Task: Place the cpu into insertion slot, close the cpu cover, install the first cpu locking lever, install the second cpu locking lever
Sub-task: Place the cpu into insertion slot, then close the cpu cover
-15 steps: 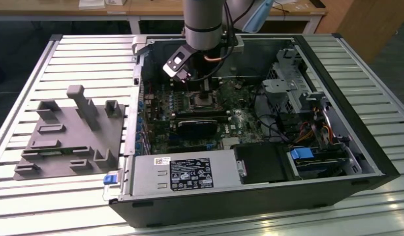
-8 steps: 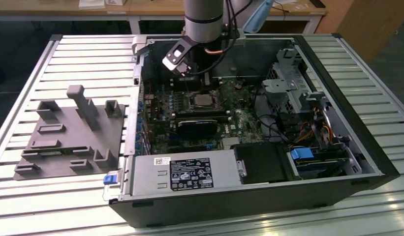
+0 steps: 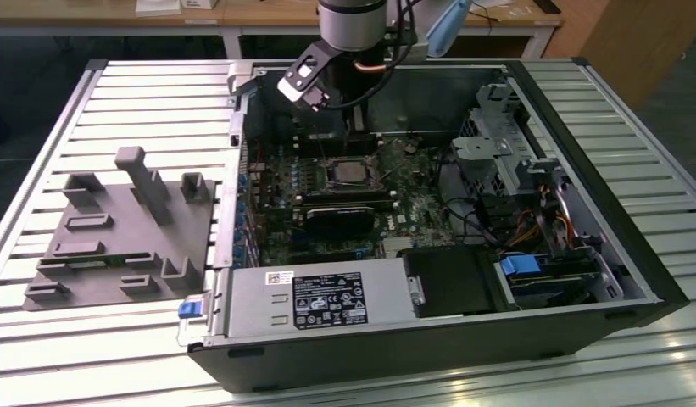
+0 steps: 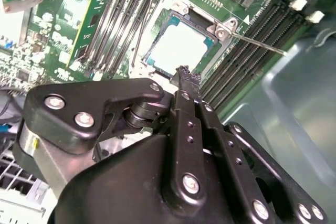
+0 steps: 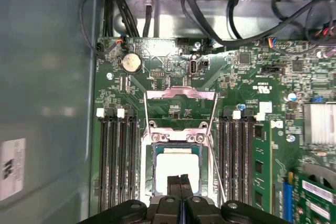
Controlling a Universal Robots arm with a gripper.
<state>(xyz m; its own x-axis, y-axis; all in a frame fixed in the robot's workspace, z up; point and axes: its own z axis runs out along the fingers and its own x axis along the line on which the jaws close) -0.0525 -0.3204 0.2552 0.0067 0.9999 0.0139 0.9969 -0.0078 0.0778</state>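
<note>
Claw (image 5: pixel 180 178) pinched over silvery square cpu (image 5: pixel 177 163).

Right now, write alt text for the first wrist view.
The gripper, shut, is poised over the silver cpu, which lies in the insertion slot of a green motherboard. The cpu cover appears raised open beyond it, black memory slots flank the slot, and dark cables run past the board's edge.

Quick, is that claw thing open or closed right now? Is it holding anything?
Gripper: closed, fingertips pressed together with nothing visible between them, poised over the cpu.
</note>
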